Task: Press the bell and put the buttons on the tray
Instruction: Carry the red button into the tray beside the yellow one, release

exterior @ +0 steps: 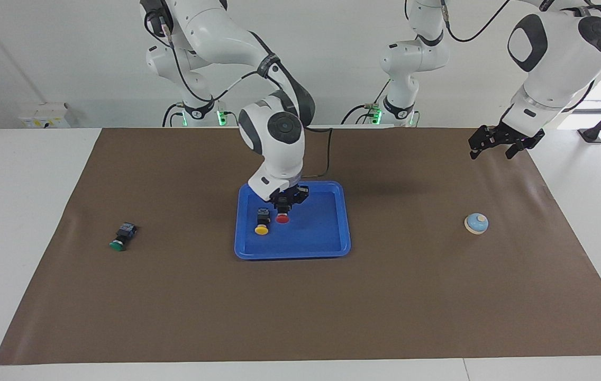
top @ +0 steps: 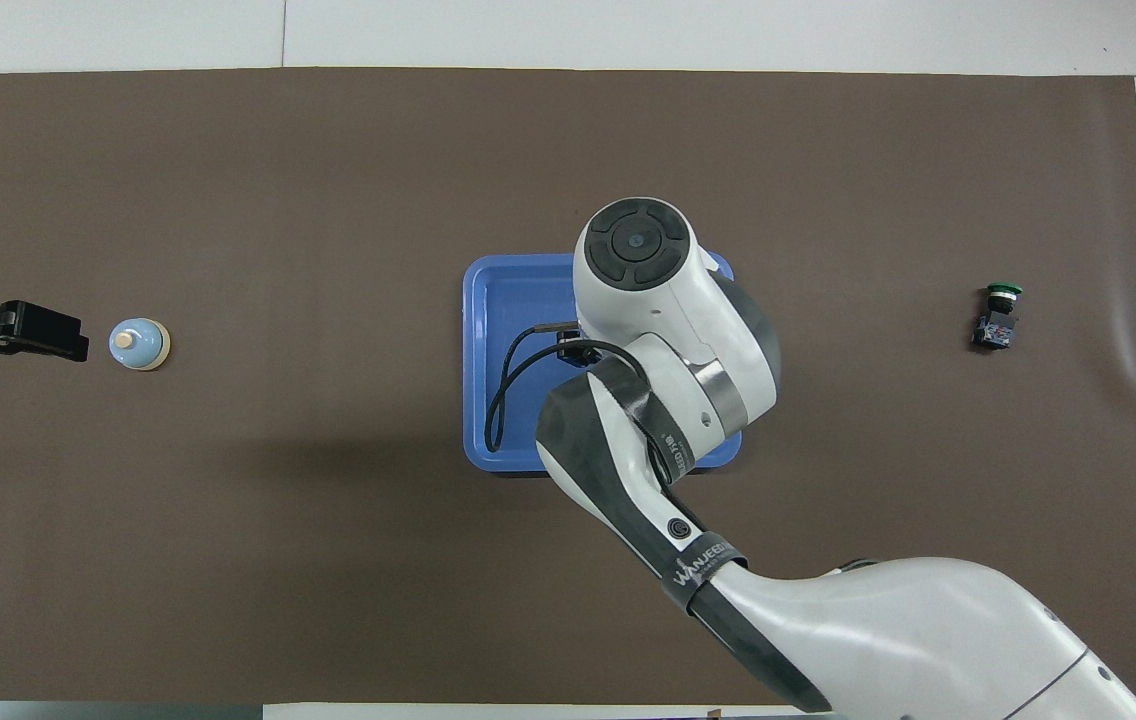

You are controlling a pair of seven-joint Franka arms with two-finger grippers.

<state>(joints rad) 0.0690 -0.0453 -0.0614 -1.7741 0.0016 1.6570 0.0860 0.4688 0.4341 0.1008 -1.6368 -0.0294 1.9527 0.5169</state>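
The blue tray [exterior: 291, 253] lies at the mat's middle; it also shows in the overhead view [top: 498, 300]. The yellow button [exterior: 262, 228] lies in it. My right gripper [exterior: 285, 205] is raised above the tray, shut on the red button [exterior: 282, 218] beside the yellow one. The arm hides both in the overhead view. The green button [exterior: 118, 242] lies on the mat toward the right arm's end [top: 998, 312]. The bell [exterior: 476, 223] stands toward the left arm's end [top: 139, 344]. My left gripper [exterior: 492, 152] [top: 58, 335] waits open, raised over the mat's edge beside the bell.
A brown mat [exterior: 173, 296] covers most of the white table. A black cable [top: 503, 385] from the right arm loops over the tray. The arm bases stand at the robots' edge of the table.
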